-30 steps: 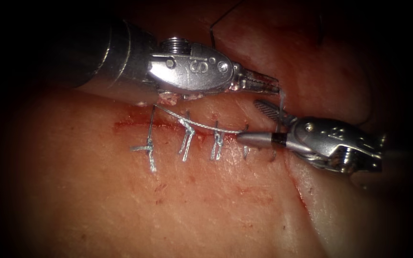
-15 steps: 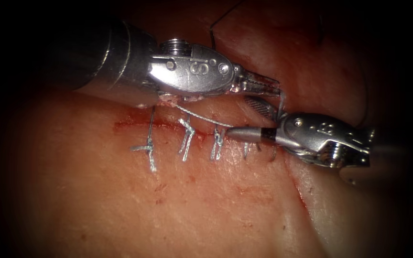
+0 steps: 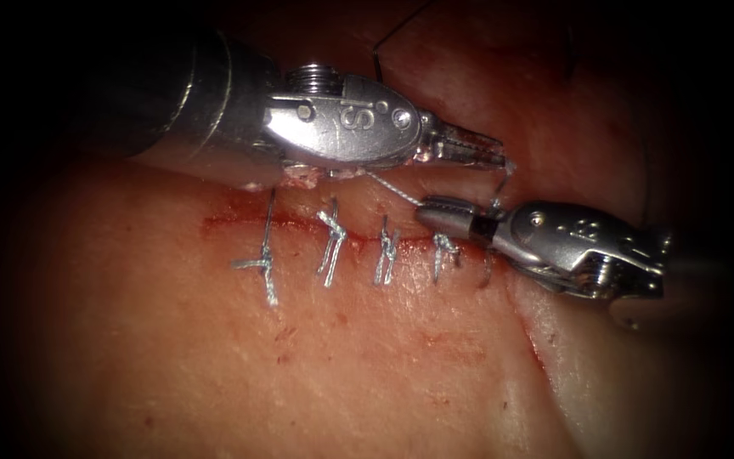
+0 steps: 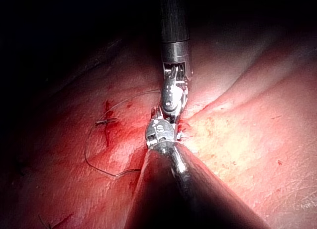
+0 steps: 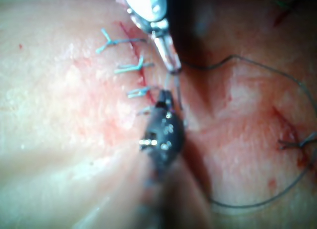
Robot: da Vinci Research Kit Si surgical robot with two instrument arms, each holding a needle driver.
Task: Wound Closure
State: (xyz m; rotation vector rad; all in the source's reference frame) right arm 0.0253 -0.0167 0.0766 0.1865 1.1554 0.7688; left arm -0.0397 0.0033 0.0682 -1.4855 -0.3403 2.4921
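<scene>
Along the cut (image 3: 239,225), four pale stitches (image 3: 331,242) already cross from the far edge to the near edge, and a little red fluid (image 3: 223,223) marks its left end. At the right end of that row the pale thread (image 3: 388,187) runs slanting over the far edge of the tissue (image 3: 341,357). It meets the right tool (image 3: 426,211), whose jaws look closed around it just beside the last stitch. The left tool (image 3: 494,155) lies on the far side of the cut with its jaws pressed together. A short strand hangs from its tip towards the right tool, so we judge it grips the thread too. Neither tool holds the needle, and we cannot tell where it lies. A dark loop of thread (image 5: 257,66) rests on the tissue beyond the tools.

We see three risks. The two tips sit very near each other, so a small misjudged move could knock them together or let the thread slip. A hard pull on the thread could cut into the soft edge or snap the strand. The loose dark loop could snag on a wrist.
</scene>
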